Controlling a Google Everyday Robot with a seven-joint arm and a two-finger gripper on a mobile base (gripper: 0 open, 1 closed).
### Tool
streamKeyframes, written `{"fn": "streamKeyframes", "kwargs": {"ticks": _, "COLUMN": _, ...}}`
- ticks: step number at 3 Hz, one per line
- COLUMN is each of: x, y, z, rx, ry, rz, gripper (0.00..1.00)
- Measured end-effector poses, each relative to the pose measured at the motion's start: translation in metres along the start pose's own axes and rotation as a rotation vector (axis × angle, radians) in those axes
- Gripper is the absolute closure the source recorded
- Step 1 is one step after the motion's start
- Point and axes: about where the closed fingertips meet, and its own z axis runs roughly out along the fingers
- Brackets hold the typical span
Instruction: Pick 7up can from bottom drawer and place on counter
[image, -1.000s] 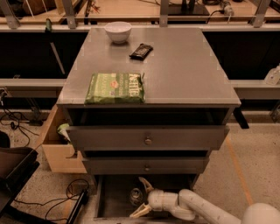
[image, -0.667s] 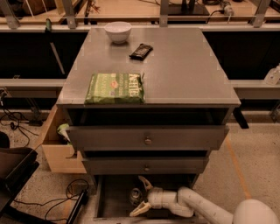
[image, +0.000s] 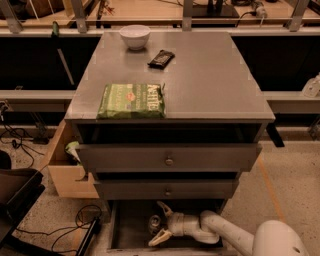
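The bottom drawer (image: 131, 220) is pulled open at the foot of the cabinet. The 7up can (image: 154, 223) stands upright inside it, dim, with a silvery top. My gripper (image: 159, 223) reaches into the drawer from the right. It is open, with one finger (image: 163, 208) behind the can and the other in front of it, so the can sits between them at the tips. I cannot tell if they touch it. The counter (image: 200, 75) is the grey top of the cabinet, far above the gripper.
On the counter lie a green chip bag (image: 132, 101) at the front left, a white bowl (image: 135, 36) at the back and a dark snack packet (image: 161, 58). Two knobbed drawers (image: 169, 159) overhang the bottom one. A wooden box (image: 64, 170) and cables lie to the left.
My arm's elbow has shifted a little to the left. The gripper stays open around the can, almost in the same place. The can has not moved.
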Motion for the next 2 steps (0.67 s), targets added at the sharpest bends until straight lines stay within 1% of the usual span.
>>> {"fn": "streamKeyframes", "kwargs": {"ticks": 1, "x": 0.0181, "y": 0.0023, "z": 0.0099, "rx": -0.017, "ry": 0.012, "rz": 0.018, "gripper": 0.18}}
{"fn": "streamKeyframes", "kwargs": {"ticks": 2, "x": 0.0198, "y": 0.0033, "z": 0.0125, "rx": -0.021, "ry": 0.012, "rz": 0.021, "gripper": 0.41}}
